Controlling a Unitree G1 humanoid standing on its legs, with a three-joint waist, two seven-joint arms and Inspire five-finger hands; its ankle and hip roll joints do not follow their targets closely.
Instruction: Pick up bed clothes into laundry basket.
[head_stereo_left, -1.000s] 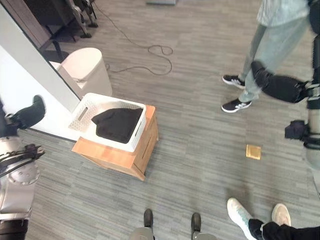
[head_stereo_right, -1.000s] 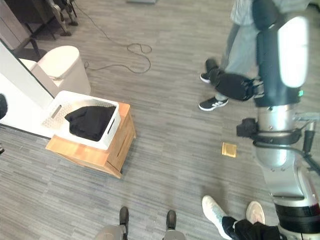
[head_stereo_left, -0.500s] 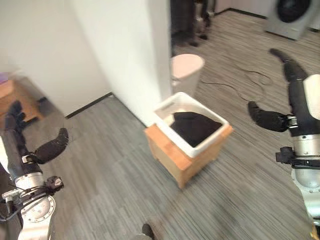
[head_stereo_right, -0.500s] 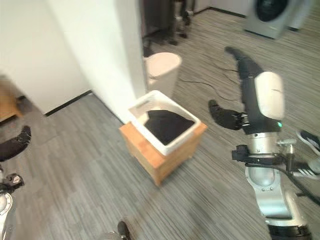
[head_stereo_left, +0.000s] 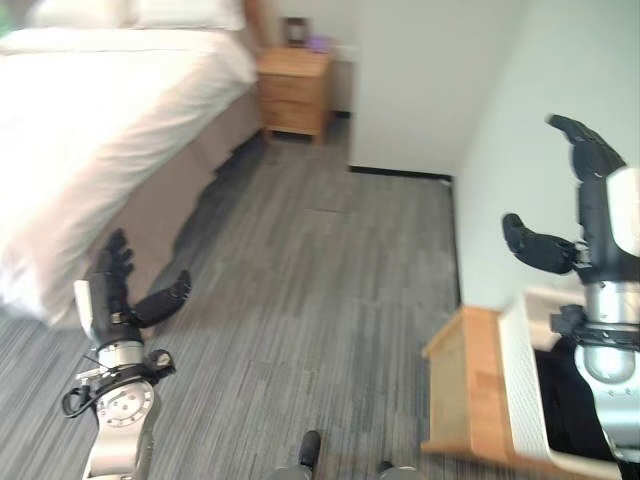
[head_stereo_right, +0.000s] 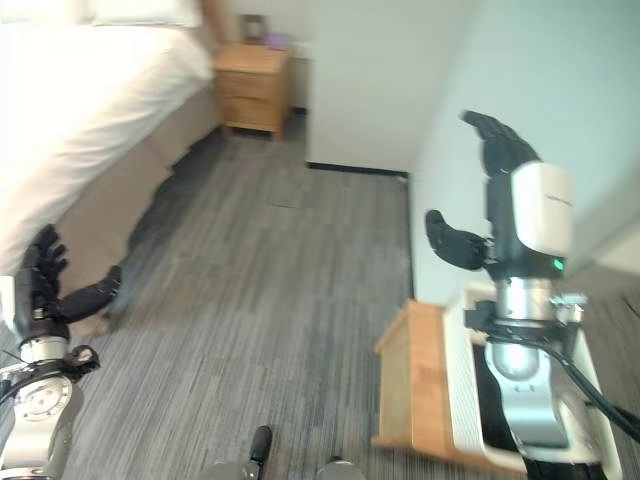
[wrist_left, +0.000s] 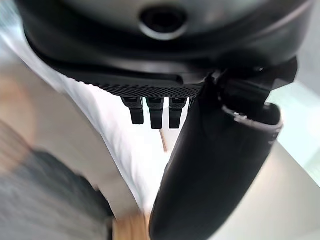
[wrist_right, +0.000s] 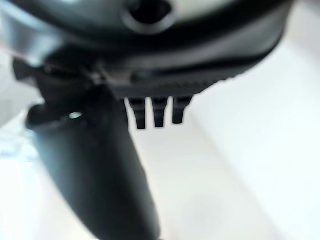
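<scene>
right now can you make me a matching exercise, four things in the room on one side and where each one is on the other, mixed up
Things:
1. white bed
2. nightstand
3. laundry basket
4. left hand

Places:
A. on the wooden stand, lower right
B. far end of the room, beside the bed
C. raised and open, lower left, near the bed's edge
D. along the left side of the room

Pairs: 1-D, 2-B, 3-A, 4-C
</scene>
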